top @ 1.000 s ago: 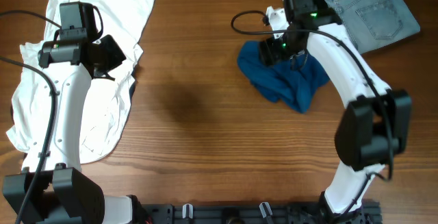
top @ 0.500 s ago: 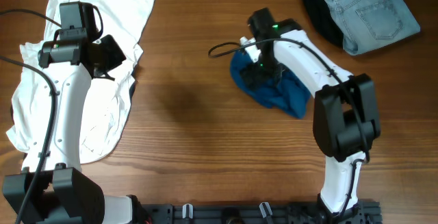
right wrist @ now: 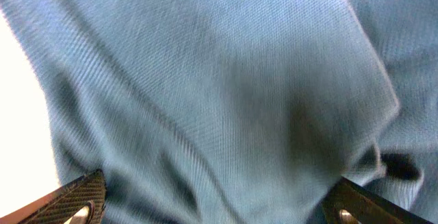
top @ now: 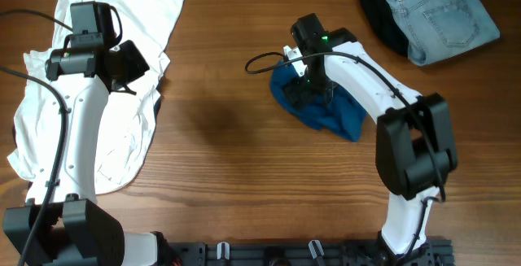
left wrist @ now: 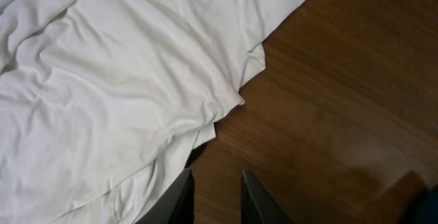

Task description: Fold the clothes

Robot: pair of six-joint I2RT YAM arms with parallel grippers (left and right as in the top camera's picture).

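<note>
On the brown wooden table (top: pixel 228 160), the bunched dark-blue cloth T-shirt (top: pixel 326 113) and rumpled white cloth shirt (top: pixel 122 144) lie unfolded; right gripper (right wrist: pixel 219 202) spread wide, left gripper (left wrist: pixel 217 196) narrow, empty.

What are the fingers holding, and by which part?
Nothing. Right fingers spread wide over the blue shirt; left fingers empty beside the white shirt.

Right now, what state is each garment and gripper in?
blue T-shirt: crumpled in a heap, unfolded.
white shirt: spread out, rumpled, unfolded.
jeans: folded.
left gripper: slightly open, empty, over the white shirt's edge.
right gripper: wide open, over the blue T-shirt.
</note>
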